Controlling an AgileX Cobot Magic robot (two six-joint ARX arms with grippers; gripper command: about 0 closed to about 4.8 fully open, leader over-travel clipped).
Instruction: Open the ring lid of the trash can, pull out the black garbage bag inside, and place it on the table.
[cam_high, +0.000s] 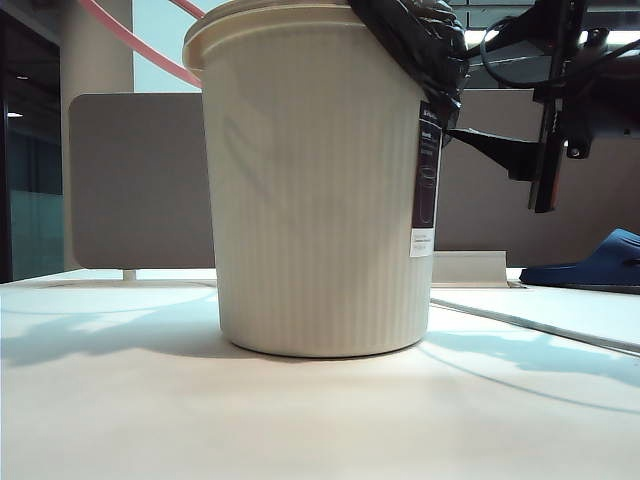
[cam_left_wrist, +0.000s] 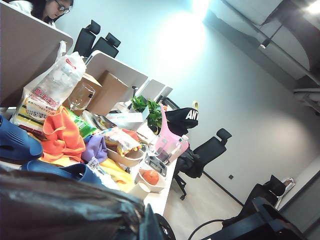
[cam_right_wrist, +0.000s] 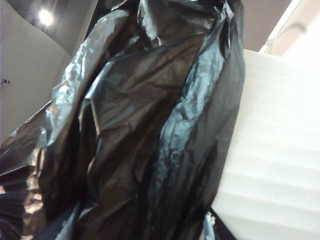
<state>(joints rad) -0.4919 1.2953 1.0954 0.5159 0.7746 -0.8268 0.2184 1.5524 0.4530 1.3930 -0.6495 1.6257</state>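
Black garbage bag (cam_right_wrist: 145, 125) against right gripper, over trash can (cam_high: 310, 190) rim.

Bright backlight, soft shadows, close-up blur

Pale daylight glows behind the trash can (cam_high: 315, 190), whose ribbed side sits in shade; soft shadows spread over the table (cam_high: 300, 420) around it. A ceiling lamp flares white above the clutter. The black garbage bag (cam_right_wrist: 145, 125) gleams with bluish glare, slightly blurred.

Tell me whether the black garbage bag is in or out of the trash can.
Partly out: the black garbage bag hangs crumpled over the trash can rim, down its outer wall beside the label. Not yet on the table.
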